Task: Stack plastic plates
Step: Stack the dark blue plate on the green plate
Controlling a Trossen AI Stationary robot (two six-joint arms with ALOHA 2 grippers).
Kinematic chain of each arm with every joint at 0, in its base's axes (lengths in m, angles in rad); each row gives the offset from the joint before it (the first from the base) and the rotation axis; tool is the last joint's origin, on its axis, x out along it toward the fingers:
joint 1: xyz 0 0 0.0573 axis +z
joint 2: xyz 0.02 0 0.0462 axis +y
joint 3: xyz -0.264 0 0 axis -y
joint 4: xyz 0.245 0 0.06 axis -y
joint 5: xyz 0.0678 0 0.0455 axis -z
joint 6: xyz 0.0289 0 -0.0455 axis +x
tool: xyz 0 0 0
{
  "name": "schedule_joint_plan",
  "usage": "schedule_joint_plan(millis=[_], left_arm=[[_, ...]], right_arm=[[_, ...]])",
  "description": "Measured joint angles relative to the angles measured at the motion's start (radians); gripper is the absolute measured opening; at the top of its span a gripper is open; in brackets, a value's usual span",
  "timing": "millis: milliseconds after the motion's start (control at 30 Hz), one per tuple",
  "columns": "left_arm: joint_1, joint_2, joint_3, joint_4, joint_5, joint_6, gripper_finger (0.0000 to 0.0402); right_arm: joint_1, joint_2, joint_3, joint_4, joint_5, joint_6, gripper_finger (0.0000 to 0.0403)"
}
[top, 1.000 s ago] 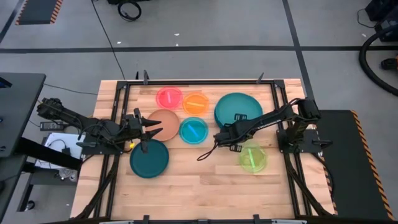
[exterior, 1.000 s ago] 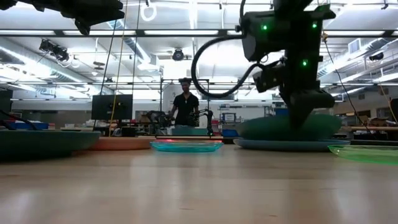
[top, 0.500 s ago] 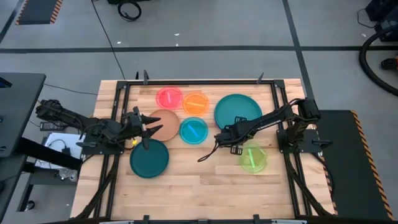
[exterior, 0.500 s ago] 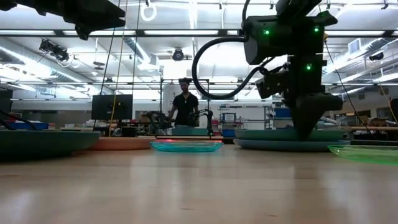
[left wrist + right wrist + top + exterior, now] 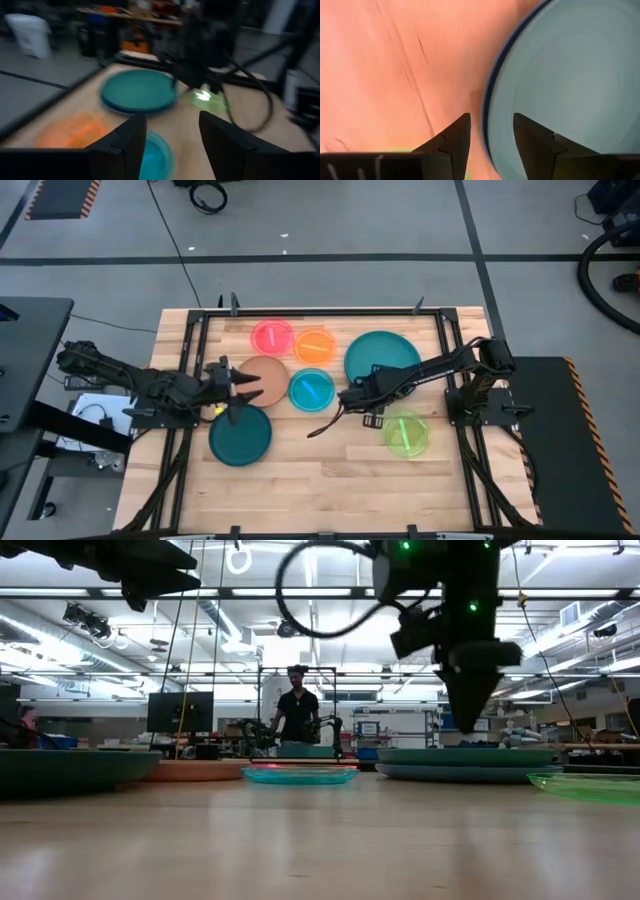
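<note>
I am hovering my right gripper [image 5: 345,393], jaws parted and empty, just off the edge of the large teal plate [image 5: 383,359], which is sitting on a blue plate [image 5: 492,95] whose rim alone is showing: one stack of two, largest at the bottom, presumably the base for the rest. I am holding my left gripper [image 5: 240,389], jaws spread and grasping nothing, over the near edge of the tan plate [image 5: 264,380], beside the dark teal plate [image 5: 240,434]: two mediums, unstacked. Four small plates are lying singly: pink [image 5: 271,337], orange [image 5: 314,345], cyan [image 5: 311,389], lime green [image 5: 407,433]. Count: eight plates.
</note>
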Motion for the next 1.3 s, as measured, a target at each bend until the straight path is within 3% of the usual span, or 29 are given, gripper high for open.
schedule_joint_plan(millis=[167, 333, 467, 700, 867, 1300], left_arm=[[0.016, -0.001, 0.0, -0.007, 0.032, -0.02, 0.0188], [0.043, -0.001, 0.0, -0.053, 0.033, -0.065, 0.0188], [0.072, -0.001, 0.0, -0.127, 0.032, -0.143, 0.0188], [0.092, -0.001, 0.0, -0.174, 0.037, -0.245, 0.0187], [0.069, -0.004, 0.0, -0.234, 0.1, -0.303, 0.0187], [-0.043, -0.079, 0.0, -0.335, 0.119, -0.365, 0.0187]], right_arm=[[0.02, 0.0, 0.011, 0.029, -0.081, 0.097, 0.0159], [0.093, 0.0, 0.011, 0.139, -0.051, 0.1, 0.0159], [0.137, 0.0, 0.011, 0.295, -0.006, 0.04, 0.0158], [0.138, 0.001, 0.011, 0.512, -0.025, -0.11, 0.0146], [0.1, 0.047, 0.016, 0.658, -0.08, -0.199, 0.0144], [0.097, 0.283, 0.299, 0.648, -0.145, -0.398, 0.0143]])
